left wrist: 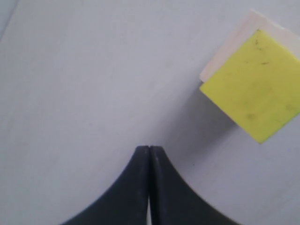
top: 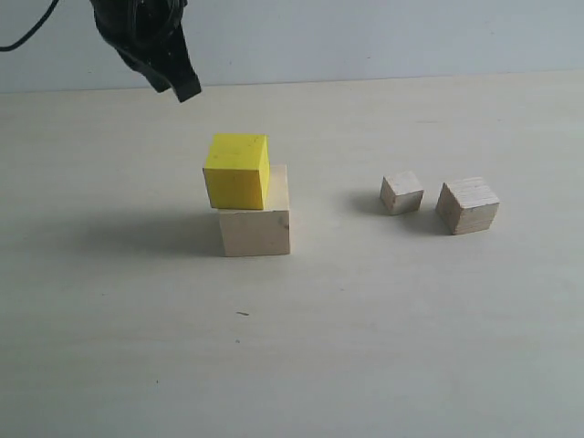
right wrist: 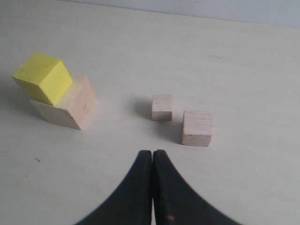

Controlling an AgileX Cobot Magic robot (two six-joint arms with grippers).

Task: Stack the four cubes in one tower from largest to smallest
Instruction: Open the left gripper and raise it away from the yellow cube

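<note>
Yellow cube (top: 236,173) askew atop large wood cube (top: 255,233), centre-left; left gripper (left wrist: 149,149) and right gripper (right wrist: 153,152) pinched tight, empty.

Upper left of the exterior view, the left gripper (top: 185,88) pokes in as a dark lump, chopped by the top edge, and its jaws can't be read from here. A black cable (top: 38,26) runs out at that same corner. The yellow cube (top: 236,172) covers most of the top of the large wood cube (top: 255,233). In the left wrist view that wood cube is just a pale sliver, and the yellow one is clipped by the frame edge. The right gripper (right wrist: 153,151) runs off-frame in its own wrist view, as does the left. Lower centre of the exterior view there's a dark speck (top: 242,314) on the table (top: 411,347), too small to identify.
</note>
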